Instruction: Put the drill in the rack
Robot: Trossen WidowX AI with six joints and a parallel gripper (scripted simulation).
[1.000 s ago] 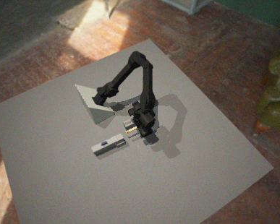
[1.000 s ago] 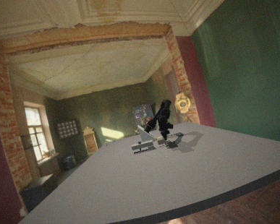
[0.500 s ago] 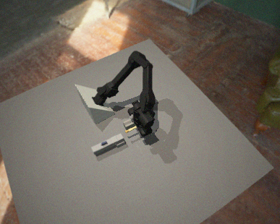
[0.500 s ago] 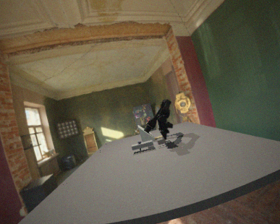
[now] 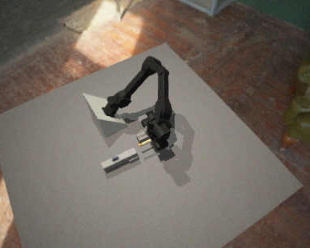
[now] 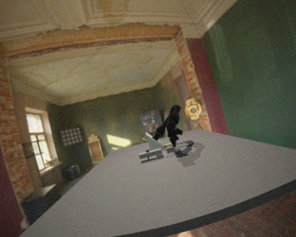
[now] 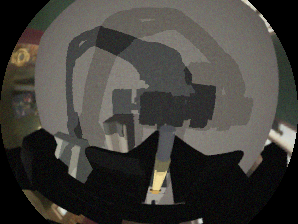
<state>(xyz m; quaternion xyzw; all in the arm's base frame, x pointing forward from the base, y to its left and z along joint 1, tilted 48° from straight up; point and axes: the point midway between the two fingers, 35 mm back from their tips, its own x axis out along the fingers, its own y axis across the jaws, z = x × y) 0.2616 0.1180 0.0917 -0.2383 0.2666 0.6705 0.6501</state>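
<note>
Green and dark red walls, exposed brick and a worn ceiling surround the work area, with a window (image 6: 37,139) far back and reddish flooring (image 5: 246,80) (image 6: 258,214) below. Across the middle spreads the broad grey tabletop (image 5: 182,212) (image 6: 174,187) (image 7: 255,75). Over it the black arm (image 5: 163,90) (image 6: 174,118) bends in a high arch, rising from beside the pale wedge-shaped block (image 5: 115,129) (image 6: 154,142) (image 7: 75,155) and coming down at the other end. Well apart from the wedge's sloping face, near the claw, lies the long pale block (image 5: 121,161) (image 6: 151,154), carrying a small dark blue key (image 5: 115,158) on top.

The claw (image 5: 161,143) (image 6: 174,144) (image 7: 162,133) is low and nearly closed, its fingers pinched on the slender drill (image 5: 144,142) (image 6: 167,144) (image 7: 160,177). The drill's blue-grey shank sits at the fingertips; its yellow part sticks out from the claw on the side towards the long block, close by a small pale block (image 5: 142,137) (image 7: 116,129). Whether the drill touches either block cannot be told. The key stands apart from the claw, with the drill's yellow part between them; how far down the key sits is too small to judge.
</note>
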